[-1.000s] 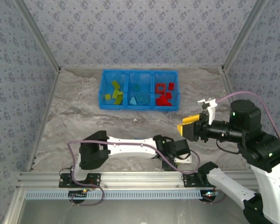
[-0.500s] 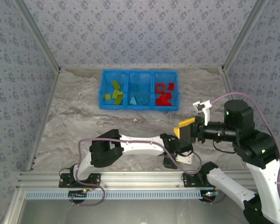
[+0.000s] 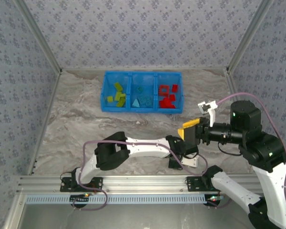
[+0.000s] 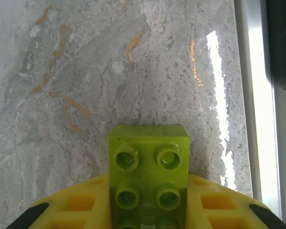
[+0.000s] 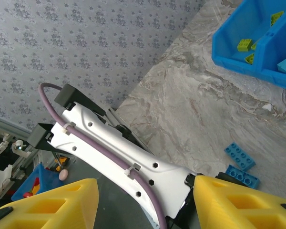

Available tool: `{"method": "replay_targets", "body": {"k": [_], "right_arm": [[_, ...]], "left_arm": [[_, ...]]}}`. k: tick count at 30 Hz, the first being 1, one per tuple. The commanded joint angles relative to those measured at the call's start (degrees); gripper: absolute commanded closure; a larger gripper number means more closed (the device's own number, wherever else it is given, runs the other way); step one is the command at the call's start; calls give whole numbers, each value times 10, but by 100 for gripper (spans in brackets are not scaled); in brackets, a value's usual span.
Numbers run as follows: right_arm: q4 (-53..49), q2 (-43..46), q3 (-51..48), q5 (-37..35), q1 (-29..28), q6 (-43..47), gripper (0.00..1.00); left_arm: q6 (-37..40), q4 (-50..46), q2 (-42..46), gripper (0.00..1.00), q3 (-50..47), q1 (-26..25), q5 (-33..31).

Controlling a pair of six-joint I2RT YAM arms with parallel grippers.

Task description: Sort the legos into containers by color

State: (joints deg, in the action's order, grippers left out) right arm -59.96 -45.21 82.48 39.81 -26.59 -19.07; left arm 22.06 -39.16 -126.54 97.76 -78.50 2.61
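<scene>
Legos come first. One lime green studded plastic brick [image 4: 148, 164] is grasped in the left pincer [image 4: 148, 207] over the grey marbled surface [image 4: 86, 71]; whether it touches the surface I cannot tell. The right pincer [image 3: 188, 129], high above the left one, is released and holds nothing. Well beyond both stands the bright blue three-compartment plastic bin [image 3: 142, 109], with lime green bricks [image 3: 117, 93] in its left compartment, light blue bricks [image 3: 142, 101] in the middle and red bricks [image 3: 167, 99] in the right.

By my judgement the sorting is nearly finished: the held brick has yet to reach the left compartment. The right wrist view adds two light blue plates [image 5: 240, 164] lying on the surface near the left arm, and these need binning too. The left wrist view alone makes the grasp plain.
</scene>
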Motion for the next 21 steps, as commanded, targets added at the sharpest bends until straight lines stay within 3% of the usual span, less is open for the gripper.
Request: {"method": "replay_targets", "body": {"k": [1, 7, 15, 19, 21], "right_arm": [[-15, -4, 16, -5, 2, 4, 43], [-11, -9, 32, -7, 2, 26, 44], [45, -23, -10, -13, -6, 74, 43], [106, -39, -44, -73, -54, 83, 42], [148, -46, -66, -134, -111, 90, 41]], "left_arm": [[-28, 29, 10, 73, -20, 12, -9], [-92, 90, 66, 73, -87, 38, -53], [-230, 173, 203, 72, -214, 160, -57], [-296, 201, 290, 72, -288, 243, -51], [-319, 203, 334, 72, -317, 285, -48]]}}
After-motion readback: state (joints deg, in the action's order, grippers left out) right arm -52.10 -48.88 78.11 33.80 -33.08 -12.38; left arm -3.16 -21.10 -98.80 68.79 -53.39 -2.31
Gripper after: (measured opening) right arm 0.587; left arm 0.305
